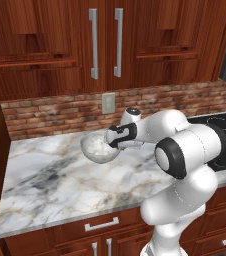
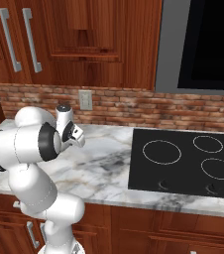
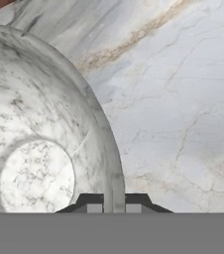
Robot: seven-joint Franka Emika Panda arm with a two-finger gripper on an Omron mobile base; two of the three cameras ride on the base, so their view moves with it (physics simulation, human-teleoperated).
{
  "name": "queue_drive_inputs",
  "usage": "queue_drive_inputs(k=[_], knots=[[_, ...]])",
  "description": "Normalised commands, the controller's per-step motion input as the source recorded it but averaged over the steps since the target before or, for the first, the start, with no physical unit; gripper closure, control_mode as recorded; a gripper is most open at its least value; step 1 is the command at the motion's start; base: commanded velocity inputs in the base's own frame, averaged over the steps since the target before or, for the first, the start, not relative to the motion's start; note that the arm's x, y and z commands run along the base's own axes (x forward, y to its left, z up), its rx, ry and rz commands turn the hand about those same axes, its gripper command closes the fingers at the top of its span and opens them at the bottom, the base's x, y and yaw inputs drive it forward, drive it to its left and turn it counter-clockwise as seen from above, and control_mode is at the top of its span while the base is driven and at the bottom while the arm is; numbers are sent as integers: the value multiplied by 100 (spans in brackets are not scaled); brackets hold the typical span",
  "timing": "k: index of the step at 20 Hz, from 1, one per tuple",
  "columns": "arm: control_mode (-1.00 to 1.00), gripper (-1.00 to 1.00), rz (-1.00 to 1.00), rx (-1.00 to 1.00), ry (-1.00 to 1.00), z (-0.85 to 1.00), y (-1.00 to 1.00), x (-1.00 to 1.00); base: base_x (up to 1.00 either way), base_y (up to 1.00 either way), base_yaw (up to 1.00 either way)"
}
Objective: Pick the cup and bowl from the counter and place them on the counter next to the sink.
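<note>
The gripper has its 2 dark fingertips set one on each side of the rim of the bowl, the rim wall running straight between them. The gap between the tips is narrow, only a little wider than the wall, so the claw is clamped on the bowl's rim, 1 tip inside and 1 outside.

In the left base view the bowl sits upright with its mouth facing up, the gripper at its right edge, toward the cooktop. Being round, it has no long axis; its flat circular base shows pale through the open mouth in the hand view. Whether its base touches the counter or is just above it cannot be told.

The bowl is on the marble stretch left of the cooktop, nearer the brick backsplash than the front edge, just below the wall outlet.
</note>
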Motion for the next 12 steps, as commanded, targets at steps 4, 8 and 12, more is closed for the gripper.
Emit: queue_drive_inputs(k=[4,8,12], knots=[[-100,100,0,0,0,0,0,0,0,0,0],[-100,100,-4,0,0,2,0,-3,0,0,0],[-100,100,-2,4,0,15,-1,-52,0,0,0]])
